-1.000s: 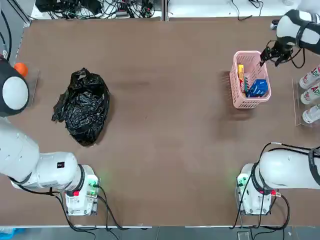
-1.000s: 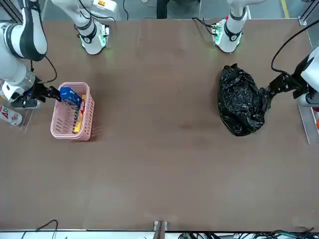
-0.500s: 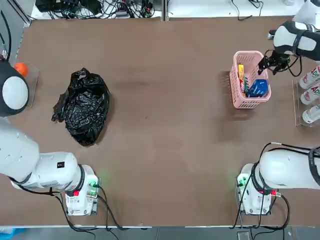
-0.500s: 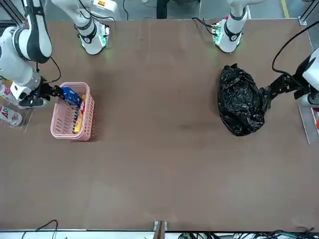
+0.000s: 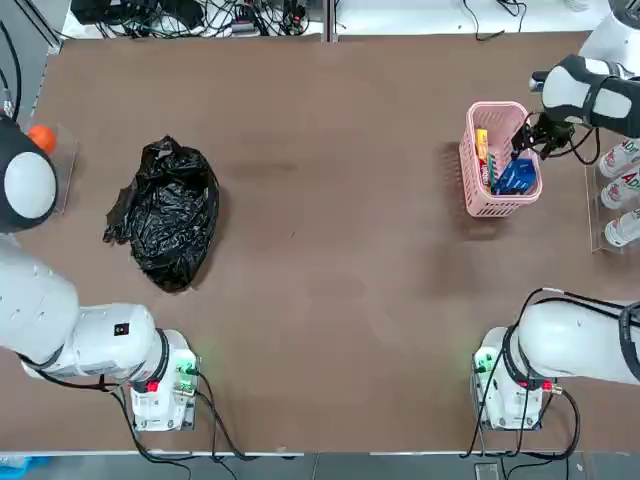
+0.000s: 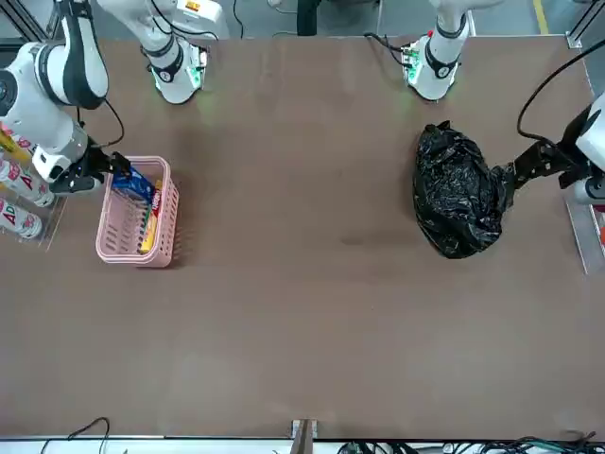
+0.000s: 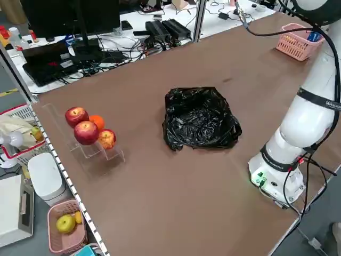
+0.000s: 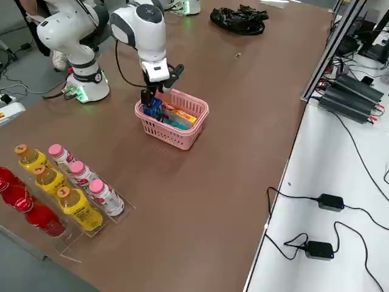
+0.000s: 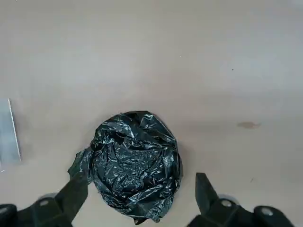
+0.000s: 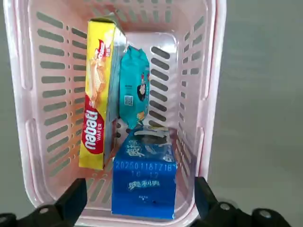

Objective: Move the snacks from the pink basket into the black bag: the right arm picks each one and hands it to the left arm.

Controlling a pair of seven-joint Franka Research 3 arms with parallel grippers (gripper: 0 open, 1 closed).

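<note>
Left arm base (image 5: 160,385): on the near edge of the table (image 5: 330,250), at about 7 o'clock in the top view.
Right arm base (image 5: 510,385): on the same near edge, at about 5 o'clock.
Black bag (image 5: 165,212): lies crumpled on the table at about 9 o'clock, well apart from the basket; the snacks are not in it.
Left gripper (image 9: 139,189): hangs above the black bag (image 9: 130,163) with its fingers (image 9: 71,194) spread wide on either side of it, grasping nothing; in the front view it sits just beside the bag's edge (image 6: 529,168).
Pink basket (image 5: 468,175): stands on the table at about 2 o'clock, upright.
Blue packet (image 10: 144,177): in the basket's near end, standing on edge, white print facing up.
Yellow packet (image 10: 97,99): lies along one long wall of the pink basket (image 10: 213,94), red marks showing.
Teal packet (image 10: 134,87): beside the yellow packet, clear of the other long wall, touching the blue packet's top.
Right gripper (image 5: 530,135): over the basket's rim on the side toward the bottles, pointing down, fingers (image 10: 71,198) released and set wide to either side of the blue packet, holding nothing.
Bottles (image 5: 622,190): some white with red print, others yellow or red, lying in a clear rack at 3 o'clock, just beyond the basket.
Fruit (image 7: 88,130): apples and an orange on a clear stand at the table's far left edge.
</note>
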